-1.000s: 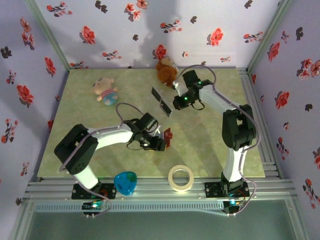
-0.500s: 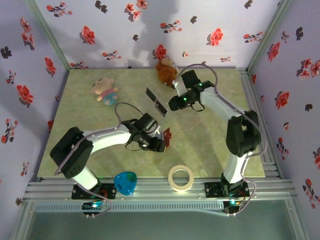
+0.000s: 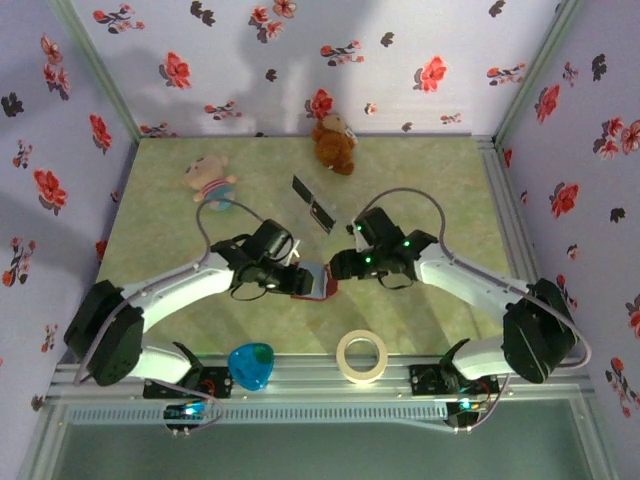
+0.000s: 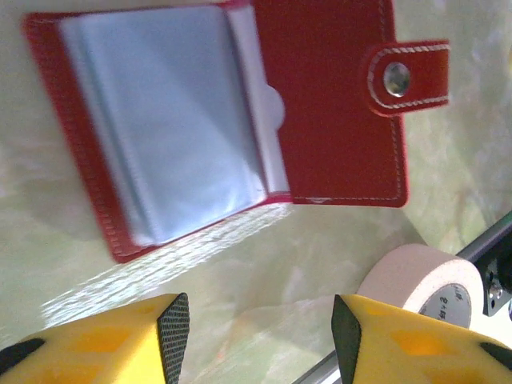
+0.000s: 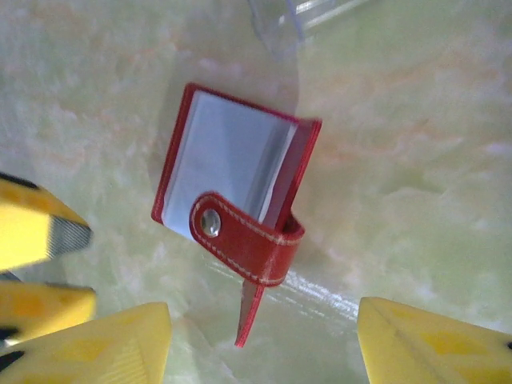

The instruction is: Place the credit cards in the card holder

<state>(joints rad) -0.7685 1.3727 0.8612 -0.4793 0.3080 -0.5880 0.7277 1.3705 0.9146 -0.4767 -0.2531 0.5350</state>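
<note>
We see the card holder near the middle of the counter, between the two arms. It is open, with its pale grey-blue sleeves showing inside the red border. In the right wrist view one cover lies flat while the other is tilted up off the surface, and the snap strap curls over its edge.

The left end effector sits at 9 o'clock of the card holder, just beside it. In its own wrist view the yellow fingers are spread wide with nothing between them, and the holder lies beyond their tips at 12 o'clock.

The right end effector is at 2 o'clock of the holder, also close. In the right wrist view it is wide apart and empty, with the holder lying beyond the tips.

Two dark credit cards lie on the counter at 12 o'clock of the holder, well apart from it and from both end effectors. We cannot read their faces.

A roll of tape rests at 5 o'clock of the holder near the front edge, and a blue heart-shaped object at 7 o'clock. A brown plush toy sits at the far edge at 12 o'clock, and a pink doll at 10 o'clock.
</note>
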